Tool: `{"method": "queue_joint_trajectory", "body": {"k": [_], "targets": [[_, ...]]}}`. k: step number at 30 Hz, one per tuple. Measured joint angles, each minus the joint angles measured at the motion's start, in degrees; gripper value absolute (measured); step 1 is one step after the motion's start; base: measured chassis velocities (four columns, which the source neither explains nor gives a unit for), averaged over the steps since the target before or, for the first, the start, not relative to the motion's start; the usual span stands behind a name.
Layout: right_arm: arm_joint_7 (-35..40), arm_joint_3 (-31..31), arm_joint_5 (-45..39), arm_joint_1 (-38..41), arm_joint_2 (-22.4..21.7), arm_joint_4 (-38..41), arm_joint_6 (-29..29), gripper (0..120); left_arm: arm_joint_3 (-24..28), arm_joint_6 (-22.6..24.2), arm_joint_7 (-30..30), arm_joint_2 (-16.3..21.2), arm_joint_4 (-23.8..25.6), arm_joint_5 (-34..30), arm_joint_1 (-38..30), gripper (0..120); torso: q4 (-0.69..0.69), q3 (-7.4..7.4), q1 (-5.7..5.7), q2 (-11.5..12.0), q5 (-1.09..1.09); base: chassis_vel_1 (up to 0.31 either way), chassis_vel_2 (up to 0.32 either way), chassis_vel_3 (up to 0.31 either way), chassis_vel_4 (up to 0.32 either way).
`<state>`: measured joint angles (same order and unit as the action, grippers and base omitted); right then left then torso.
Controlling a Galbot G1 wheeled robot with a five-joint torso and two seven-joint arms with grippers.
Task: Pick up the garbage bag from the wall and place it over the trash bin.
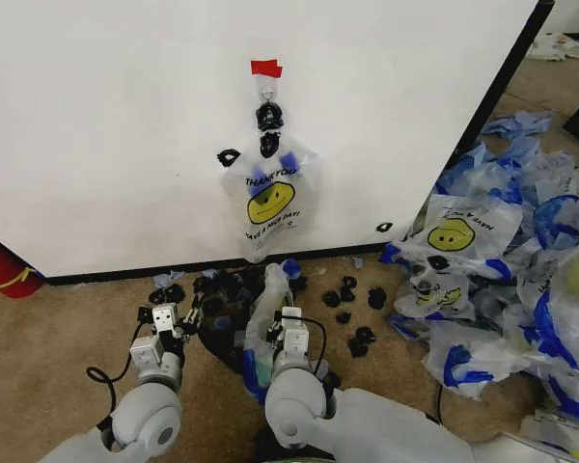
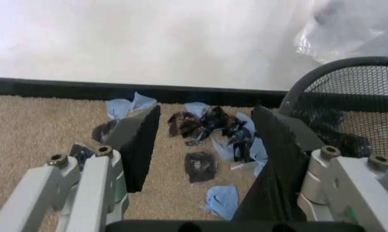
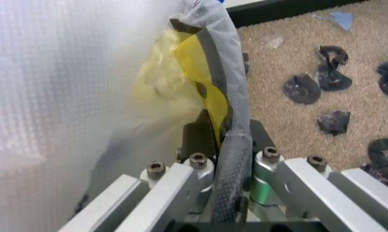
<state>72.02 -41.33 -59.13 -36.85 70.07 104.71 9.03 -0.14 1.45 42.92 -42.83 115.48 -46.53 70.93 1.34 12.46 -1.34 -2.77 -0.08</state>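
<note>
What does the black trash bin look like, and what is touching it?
The trash bin is small, round and black, with see-through mesh walls and a solid curved rim. It stands upright on the tan carpet by the foot of the wall, between the two arms. A thin plastic garbage bag is draped over its rim on the robot's right, where the right tool is shut on bag and rim together. The open left tool hangs beside it, apart.
</note>
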Motion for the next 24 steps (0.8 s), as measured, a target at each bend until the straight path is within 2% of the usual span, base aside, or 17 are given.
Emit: {"method": "queue_joint_trajectory", "body": {"k": [3, 5, 6, 7, 8, 10, 21, 24], "targets": [[-1.15, -0.20, 1.37, 0.13, 0.04, -0.34, -0.05, 0, -0.15, 0.29, -1.17, 0.52, 1.25, 0.17, -0.53, 62, 0.05, 0.02, -0.01, 0.01, 0.00, 0.000, 0.000, 0.000, 0.000], [-1.42, -0.23, 1.92, 0.26, 0.07, -0.46, -0.09, 0, -0.18, 0.53, -1.77, 0.94, 1.55, 0.46, -0.67, 63, -0.03, 0.05, -0.03, 0.04, -0.11, 0.000, 0.000, 0.000, 0.000], [-1.42, -0.23, 1.92, 0.26, 0.07, -0.46, -0.09, 0, -0.18, 0.53, -1.77, 0.94, 1.55, 0.46, -0.67, 63, -0.03, 0.05, -0.03, 0.04, -0.11, 0.000, 0.000, 0.000, 0.000], [-1.63, -0.29, 2.33, 0.28, 0.12, -0.70, -0.10, 0, -0.72, 0.49, -2.22, 1.47, 2.35, 1.06, -1.23, 63, 0.04, 0.01, -0.01, 0.03, 0.00, 0.000, 0.000, 0.000, 0.000], [-1.79, -0.28, 2.72, 0.37, 0.21, -0.89, -0.12, 0, -1.01, 0.49, -2.54, 1.94, 2.71, 1.34, -1.37, 63, -0.02, 0.02, -0.02, 0.04, 0.07, 0.000, 0.000, 0.000, 0.000], [-2.13, -0.27, 3.36, 0.51, 0.30, -1.30, -0.24, 0, -1.40, 0.49, -3.31, 2.31, 3.58, 1.73, -1.39, 63, 0.02, 0.01, -0.02, 0.03, -0.01, 0.000, 0.000, 0.000, 0.000], [-2.86, -0.19, 5.94, 0.71, -0.20, -1.95, -0.74, 0, -2.35, -0.01, -4.10, 2.32, 3.47, 3.01, -0.84, 63, -0.02, 0.00, -0.01, 0.02, 0.03, 0.000, 0.000, 0.000, 0.000], [-3.11, -0.03, 6.87, 0.70, -0.85, -1.82, -0.80, 0, -3.09, -0.24, -4.67, 2.57, 3.25, 3.66, -1.85, 63, 0.01, 0.00, 0.00, 0.01, 0.03, 0.000, 0.000, 0.000, 0.000]]}}
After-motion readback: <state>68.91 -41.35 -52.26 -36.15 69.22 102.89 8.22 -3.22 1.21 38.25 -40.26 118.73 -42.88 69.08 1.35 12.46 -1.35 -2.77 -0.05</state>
